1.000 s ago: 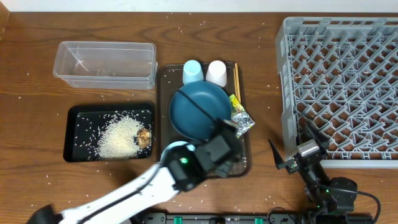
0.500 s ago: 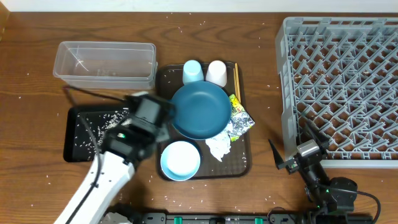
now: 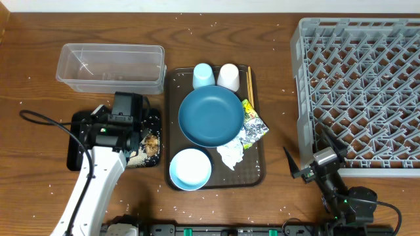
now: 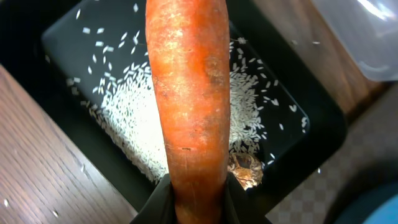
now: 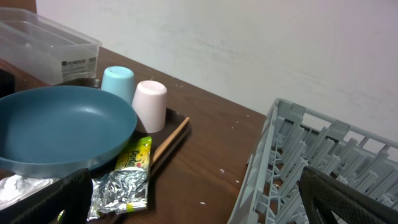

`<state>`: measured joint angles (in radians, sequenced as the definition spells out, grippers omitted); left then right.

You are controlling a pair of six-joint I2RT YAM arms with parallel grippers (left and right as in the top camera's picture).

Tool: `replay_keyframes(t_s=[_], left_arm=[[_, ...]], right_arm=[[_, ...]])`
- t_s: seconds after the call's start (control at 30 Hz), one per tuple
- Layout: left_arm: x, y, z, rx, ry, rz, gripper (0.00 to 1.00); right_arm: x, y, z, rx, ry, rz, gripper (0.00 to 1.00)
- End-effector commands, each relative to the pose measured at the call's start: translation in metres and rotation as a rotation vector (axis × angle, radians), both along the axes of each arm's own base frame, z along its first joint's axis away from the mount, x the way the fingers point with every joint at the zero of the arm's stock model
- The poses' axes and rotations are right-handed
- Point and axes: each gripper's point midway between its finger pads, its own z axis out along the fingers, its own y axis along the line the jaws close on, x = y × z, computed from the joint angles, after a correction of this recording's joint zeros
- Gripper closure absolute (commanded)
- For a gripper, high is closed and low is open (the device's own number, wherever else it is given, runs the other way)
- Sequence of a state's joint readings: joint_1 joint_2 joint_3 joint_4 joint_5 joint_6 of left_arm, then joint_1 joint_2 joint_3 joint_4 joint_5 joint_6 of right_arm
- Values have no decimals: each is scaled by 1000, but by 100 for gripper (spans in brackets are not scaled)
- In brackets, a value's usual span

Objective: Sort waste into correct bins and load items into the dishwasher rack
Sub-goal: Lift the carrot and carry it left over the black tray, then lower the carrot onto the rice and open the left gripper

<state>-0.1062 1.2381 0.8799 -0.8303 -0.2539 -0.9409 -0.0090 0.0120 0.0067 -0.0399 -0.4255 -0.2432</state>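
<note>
We hold the orange carrot [image 4: 189, 87] above the black tray [image 4: 320, 134].
Our left gripper [image 4: 198, 198] clamps one end of it (fingers tight on both sides), over the tray's white rice [image 4: 140, 124] and brown lump [image 4: 245, 169]; our right gripper [image 3: 305, 149] rests wide open, well apart from that tray.

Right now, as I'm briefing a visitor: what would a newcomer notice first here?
The big orange carrot fills the left wrist view, clamped in the left gripper above the black tray of white rice. Next, the dark-blue plate on the brown serving tray, and the grey rack at the right.
</note>
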Motion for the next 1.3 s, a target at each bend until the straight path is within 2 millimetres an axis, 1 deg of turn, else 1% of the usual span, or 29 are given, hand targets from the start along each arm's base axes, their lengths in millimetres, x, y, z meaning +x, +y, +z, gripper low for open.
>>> replay_keyframes(t_s=[0.0,0.17,0.3,0.33,0.47,0.5,0.53,0.6,0.77,0.8,0.83,1.2,1.27], left_arm=[[-3,6,-10,-1,8,121,91],[4,10,-27,10,43,143,91],[8,24,-38,54,69,181,91],[7,30,-42,70,83,196,90],[3,40,-53,80,130,230,91],[1,42,-56,81,143,237,90],[1,43,-57,81,150,240,85],[0,43,-60,83,163,241,83],[0,43,-62,80,164,241,83],[1,43,-62,80,160,241,77],[2,43,-61,80,157,241,75],[9,43,-61,77,128,240,74],[9,43,-61,84,139,209,74]], right_arm=[[1,-4,-1,-8,-2,-20,1],[1,-4,-1,-8,-1,-20,1],[1,-4,-1,-8,-1,-20,1],[1,-4,-1,-8,-1,-20,1],[1,-4,-1,-8,-2,-20,1],[1,-4,-1,-8,-1,-20,1],[1,-4,-1,-8,-1,-20,1],[1,-4,-1,-8,-1,-20,1],[1,-4,-1,-8,-1,-20,1],[1,-4,-1,-8,-2,-20,1],[1,-4,-1,-8,-2,-20,1],[1,-4,-1,-8,-2,-20,1],[1,-4,-1,-8,-2,-20,1]])
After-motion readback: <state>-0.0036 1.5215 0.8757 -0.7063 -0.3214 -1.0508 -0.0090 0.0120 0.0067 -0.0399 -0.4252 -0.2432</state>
